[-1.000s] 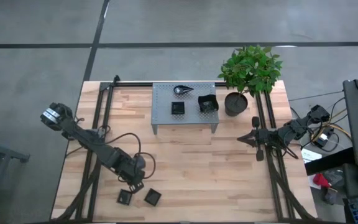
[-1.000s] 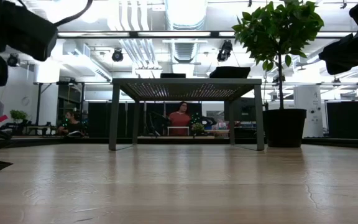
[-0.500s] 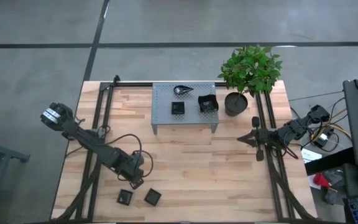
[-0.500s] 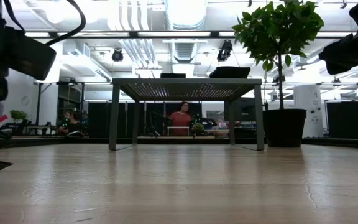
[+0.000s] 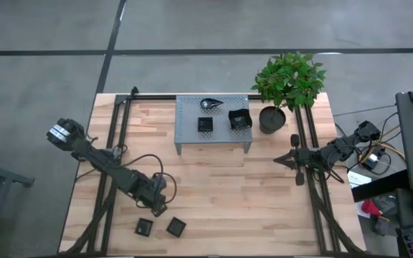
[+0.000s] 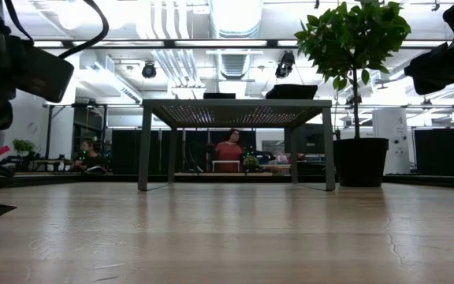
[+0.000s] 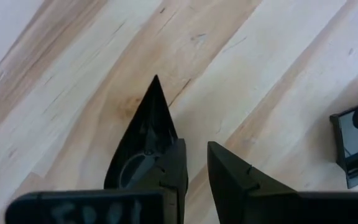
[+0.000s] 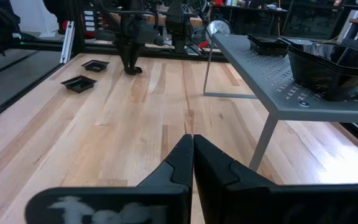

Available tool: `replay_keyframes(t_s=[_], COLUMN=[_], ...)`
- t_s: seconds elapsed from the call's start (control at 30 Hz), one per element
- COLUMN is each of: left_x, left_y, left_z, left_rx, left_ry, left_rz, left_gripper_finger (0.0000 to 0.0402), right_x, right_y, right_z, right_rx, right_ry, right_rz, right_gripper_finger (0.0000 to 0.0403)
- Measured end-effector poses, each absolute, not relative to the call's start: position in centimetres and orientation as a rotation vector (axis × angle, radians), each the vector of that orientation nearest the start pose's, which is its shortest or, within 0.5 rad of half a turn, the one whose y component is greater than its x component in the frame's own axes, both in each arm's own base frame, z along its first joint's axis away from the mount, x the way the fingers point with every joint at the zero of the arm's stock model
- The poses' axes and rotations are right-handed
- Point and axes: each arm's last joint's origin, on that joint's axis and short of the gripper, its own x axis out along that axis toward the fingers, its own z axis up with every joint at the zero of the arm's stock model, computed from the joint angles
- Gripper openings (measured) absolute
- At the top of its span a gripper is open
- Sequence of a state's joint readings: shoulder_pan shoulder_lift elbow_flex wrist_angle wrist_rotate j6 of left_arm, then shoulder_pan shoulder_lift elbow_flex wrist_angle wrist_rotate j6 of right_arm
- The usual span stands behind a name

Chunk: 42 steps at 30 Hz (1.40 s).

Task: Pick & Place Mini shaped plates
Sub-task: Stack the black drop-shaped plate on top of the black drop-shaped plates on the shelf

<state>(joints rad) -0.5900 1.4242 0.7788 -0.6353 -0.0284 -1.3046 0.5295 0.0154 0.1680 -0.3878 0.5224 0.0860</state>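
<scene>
My left gripper (image 5: 156, 208) stands at the table's near left and is part open at a black leaf-shaped mini plate (image 7: 143, 130). Two small square plates (image 5: 144, 227) (image 5: 176, 227) lie flat on the wood just nearer the edge; one of them (image 7: 356, 140) shows in the left wrist view. On the grey perforated stand (image 5: 214, 137) rest a teardrop plate (image 5: 210, 104), a small square (image 5: 205, 124) and wavy-edged squares (image 5: 239, 119). My right gripper (image 5: 277, 159) waits shut at the right side, above the wood. My left gripper comes from above, pointing down, and is at the leaf-shaped plate's side rim (image 7: 169, 134). One finger (image 7: 173, 165) lies over the plate's hollow and the other (image 7: 229, 171) stands outside it. The pointed tip (image 7: 156, 81) sticks out ahead of the fingers. Whether the plate is clear of the wood does not show.
A black pot with a green plant (image 5: 272, 120) stands right of the stand. Dark frame rails run along both table sides (image 5: 110, 186) (image 5: 314, 193). Bare wood lies between the stand and the near edge. People sit in the room beyond the table (image 6: 228, 150).
The left gripper has drawn a little toward the far edge, away from the two square plates. The right arm has kept still.
</scene>
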Motion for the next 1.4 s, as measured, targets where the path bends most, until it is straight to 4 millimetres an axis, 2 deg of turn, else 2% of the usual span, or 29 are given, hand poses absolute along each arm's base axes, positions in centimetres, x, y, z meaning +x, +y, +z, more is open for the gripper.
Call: replay_keyframes(t_s=[0.27, 0.7, 1.07, 1.17, 1.3, 1.4], left_x=[20.1, 19.5, 19.4, 19.5, 19.7, 19.8], left_y=[-13.3, -13.0, -13.0, -13.1, -13.2, -13.3], left_z=[17.2, 16.3, 15.7, 15.8, 15.9, 16.0], left_rx=[-0.799, -0.787, -0.784, -0.786, -0.767, -0.752], left_ry=[1.288, 1.309, 1.308, 1.312, 1.296, 1.287], left_rz=[0.439, 0.473, 0.417, 0.410, 0.352, 0.344], left_gripper_finger=[0.0058, 0.0058, 0.0057, 0.0045, 0.0008, 0.0005], right_x=[7.6, 7.6, 7.6, 7.6, 7.6, 7.6], right_y=[2.8, 2.8, 2.8, 2.8, 2.8, 2.8], right_z=[18.2, 18.2, 18.2, 18.2, 18.2, 18.2], right_rx=[-0.032, -0.032, -0.032, -0.032, -0.032, -0.032], right_ry=[0.204, 0.203, 0.203, 0.203, 0.203, 0.203], right_rz=[-0.002, -0.002, -0.002, -0.002, -0.002, -0.002], right_gripper_finger=[0.0008, 0.0008, 0.0008, 0.0008, 0.0008, 0.0008])
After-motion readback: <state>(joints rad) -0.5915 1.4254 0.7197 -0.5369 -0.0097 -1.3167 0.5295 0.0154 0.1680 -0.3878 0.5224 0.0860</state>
